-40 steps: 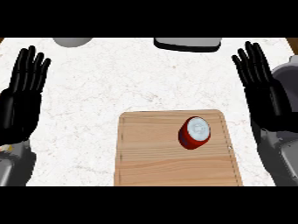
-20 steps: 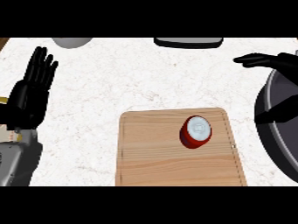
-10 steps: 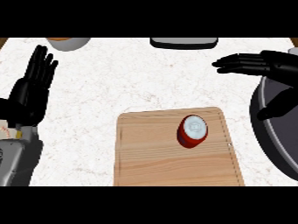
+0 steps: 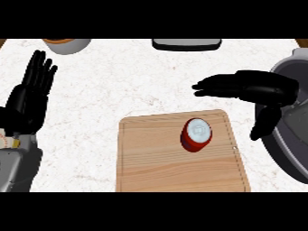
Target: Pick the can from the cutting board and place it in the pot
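Note:
A red can (image 4: 196,134) with a silver top stands upright on the wooden cutting board (image 4: 156,162), near the board's far right corner. My right hand (image 4: 253,90) hovers beyond and to the right of the can, fingers stretched out toward the left and thumb hanging down, open and holding nothing. The grey pot (image 4: 301,135) sits at the right edge, partly behind that hand. At the left, my left hand (image 4: 30,97) rests open with fingers up.
A grey bowl with an orange inside (image 4: 66,44) stands at the far left of the counter. A dark tray-like object (image 4: 186,43) lies at the far middle. White marble counter (image 4: 129,85) stretches between the hands.
My right hand has swung from upright at the right edge inward to the left, now lying sideways above the board's far right corner. The can and the left hand have stayed put.

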`<action>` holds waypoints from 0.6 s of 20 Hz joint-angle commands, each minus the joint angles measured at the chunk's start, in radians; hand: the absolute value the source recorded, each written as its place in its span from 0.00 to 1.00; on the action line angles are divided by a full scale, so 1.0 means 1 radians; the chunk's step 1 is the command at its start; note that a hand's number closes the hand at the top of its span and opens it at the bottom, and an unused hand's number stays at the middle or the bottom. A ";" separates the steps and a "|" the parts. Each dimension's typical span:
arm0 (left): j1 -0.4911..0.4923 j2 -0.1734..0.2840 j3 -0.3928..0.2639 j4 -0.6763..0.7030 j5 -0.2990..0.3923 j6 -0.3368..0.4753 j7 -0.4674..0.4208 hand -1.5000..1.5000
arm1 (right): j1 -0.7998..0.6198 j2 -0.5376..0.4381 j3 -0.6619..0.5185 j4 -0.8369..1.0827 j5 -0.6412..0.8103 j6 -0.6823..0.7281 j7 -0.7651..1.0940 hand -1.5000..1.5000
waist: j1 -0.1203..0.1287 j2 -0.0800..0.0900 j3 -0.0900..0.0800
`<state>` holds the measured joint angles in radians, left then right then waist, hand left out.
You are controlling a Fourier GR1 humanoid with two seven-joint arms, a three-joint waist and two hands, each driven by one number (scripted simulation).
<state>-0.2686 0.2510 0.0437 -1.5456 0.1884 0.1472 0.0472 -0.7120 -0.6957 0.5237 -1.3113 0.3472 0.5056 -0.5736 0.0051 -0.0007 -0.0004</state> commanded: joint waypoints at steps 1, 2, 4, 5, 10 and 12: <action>-0.015 0.021 0.044 0.047 0.012 -0.040 -0.037 0.50 | 0.031 0.036 -0.012 -0.027 0.048 0.072 0.026 0.00 | -0.005 0.001 0.000; -0.036 -0.038 -0.007 0.063 -0.038 0.020 -0.038 0.50 | 0.022 0.033 0.010 0.051 0.091 0.056 -0.045 0.00 | -0.002 0.003 0.000; -0.048 -0.026 0.017 0.062 -0.029 0.012 -0.029 0.50 | 0.071 0.040 -0.002 -0.007 0.107 0.065 -0.027 0.00 | -0.006 0.001 0.000; -0.031 -0.010 0.016 0.031 -0.021 -0.005 -0.008 0.50 | 0.101 0.066 0.039 0.021 0.161 0.002 -0.052 0.00 | -0.002 0.001 0.001; -0.059 -0.034 0.010 0.059 -0.048 0.007 -0.004 0.50 | 0.100 0.163 0.016 0.043 0.211 -0.014 -0.053 0.00 | -0.005 0.002 0.000; -0.035 -0.021 0.026 0.033 -0.030 -0.019 0.010 0.50 | 0.118 0.171 -0.029 -0.023 0.198 0.005 -0.034 0.00 | -0.006 0.000 0.000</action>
<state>-0.2686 0.2325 0.0623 -1.5401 0.1641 0.1326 0.0378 -0.6286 -0.5683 0.5228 -1.2912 0.5223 0.4908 -0.5962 0.0036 0.0004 0.0000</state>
